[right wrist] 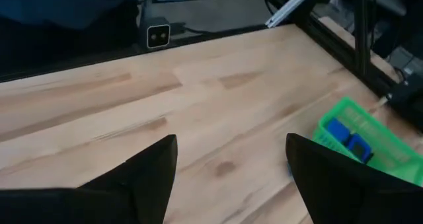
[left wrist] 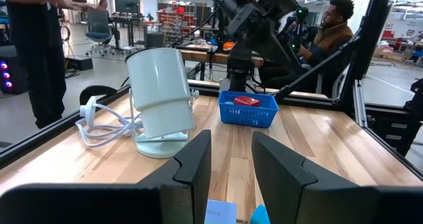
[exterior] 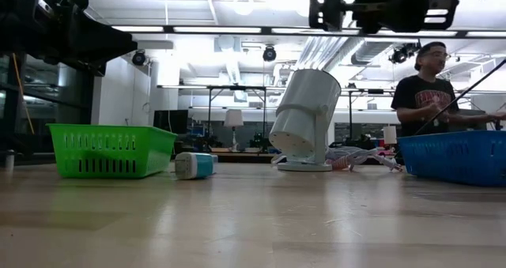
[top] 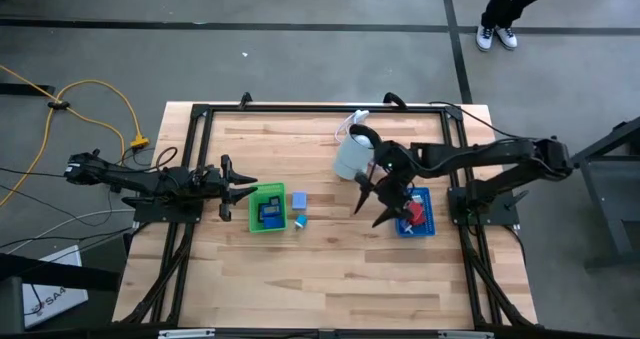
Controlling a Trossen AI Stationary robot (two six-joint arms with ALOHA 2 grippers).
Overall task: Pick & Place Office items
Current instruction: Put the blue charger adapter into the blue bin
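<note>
My left gripper is open and hovers at the left edge of the green tray, which holds blue and dark pieces. A pale blue block and a teal piece lie on the table just right of that tray; the teal piece lies on its side. My right gripper is open, raised above the table between these pieces and the blue tray. The blue tray holds a red piece and a white one. Neither gripper carries anything.
A pale cylindrical appliance with a white cord stands tilted on its base behind the right gripper, toward the far edge. Black frame rails border the table. Bare wood lies toward the near edge. People are beyond the table.
</note>
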